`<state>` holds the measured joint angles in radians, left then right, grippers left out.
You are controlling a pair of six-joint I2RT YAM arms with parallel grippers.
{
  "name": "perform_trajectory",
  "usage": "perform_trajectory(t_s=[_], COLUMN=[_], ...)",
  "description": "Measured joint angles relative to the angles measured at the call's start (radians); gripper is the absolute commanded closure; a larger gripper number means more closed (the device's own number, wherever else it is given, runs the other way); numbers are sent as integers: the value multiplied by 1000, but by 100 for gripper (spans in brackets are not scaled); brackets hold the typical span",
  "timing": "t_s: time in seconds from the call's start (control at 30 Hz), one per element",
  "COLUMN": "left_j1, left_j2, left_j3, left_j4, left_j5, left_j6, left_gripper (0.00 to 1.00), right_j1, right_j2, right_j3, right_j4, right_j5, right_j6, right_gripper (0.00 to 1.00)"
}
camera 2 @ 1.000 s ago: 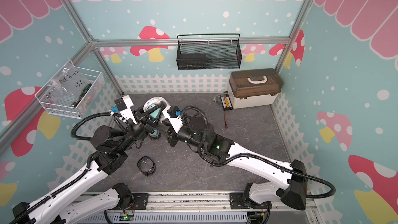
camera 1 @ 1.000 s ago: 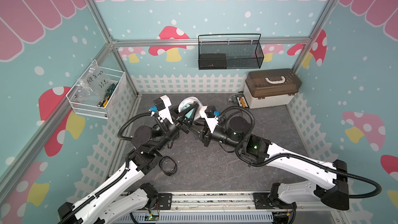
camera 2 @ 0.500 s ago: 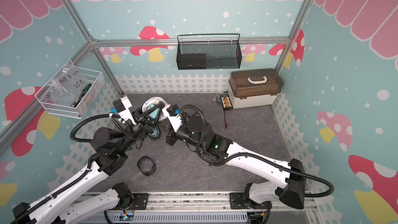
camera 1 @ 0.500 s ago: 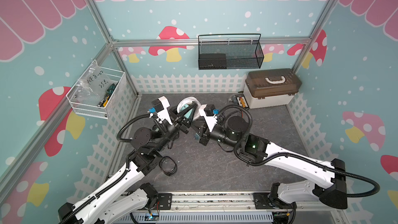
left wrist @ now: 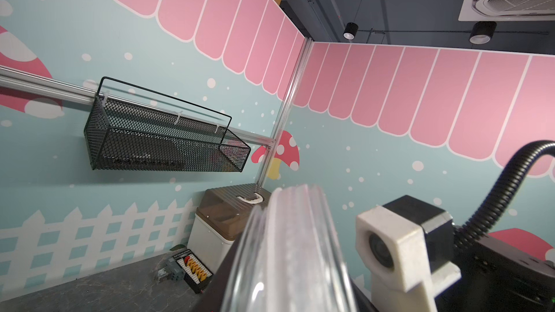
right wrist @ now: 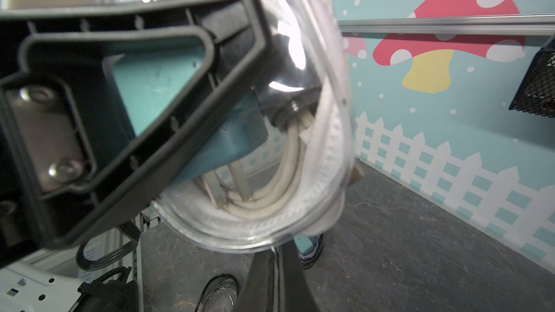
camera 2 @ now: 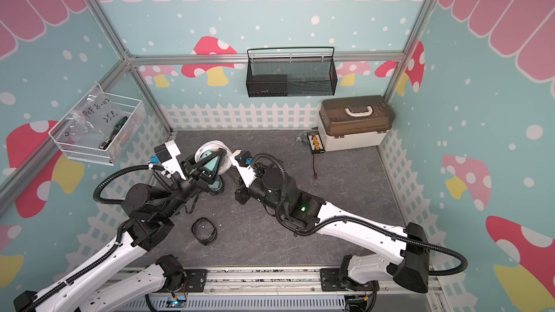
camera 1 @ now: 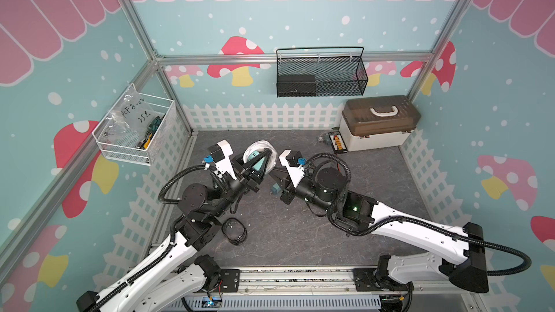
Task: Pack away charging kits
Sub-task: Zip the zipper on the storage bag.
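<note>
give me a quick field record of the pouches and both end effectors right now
left end effector: closed on clear pouch, held off the floor
clear pouch contents: teal charger, white cable
right end effector: shut at the clear pouch's edge; what it grips is unclear
black-rimmed pouch: flat on floor beside left arm
box: lid closed, back right corner

- Clear pouch: was raised off the floor, standing on edge. A teal charger and a coiled white cable sat inside.
- Black-rimmed pouch: lay flat, window up, well apart from the rest; contents unclear.
- Second black-rimmed pouch: lay on the floor below the raised one, teal showing inside, partly hidden.
- Loose teal charger: sat on the floor nearby.
</note>
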<state>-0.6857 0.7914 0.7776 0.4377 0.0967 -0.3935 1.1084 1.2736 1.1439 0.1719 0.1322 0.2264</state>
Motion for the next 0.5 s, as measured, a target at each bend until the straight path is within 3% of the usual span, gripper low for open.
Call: perform_trajectory(t_s=[0.47,0.5], left_j1=[0,0], left_j2=[-3,-3], left_j3=[-5,-8], left_j4=[-5,0], left_j5=[39,42], left_j6=[-30,-34], left_gripper=[100,92], right_j1=[6,6], right_j2=[-48,-53], right_j3=[0,0], right_j4=[-75,-83], right_j5=[42,40], right_j6=[-88,-92], right_gripper=[100,100])
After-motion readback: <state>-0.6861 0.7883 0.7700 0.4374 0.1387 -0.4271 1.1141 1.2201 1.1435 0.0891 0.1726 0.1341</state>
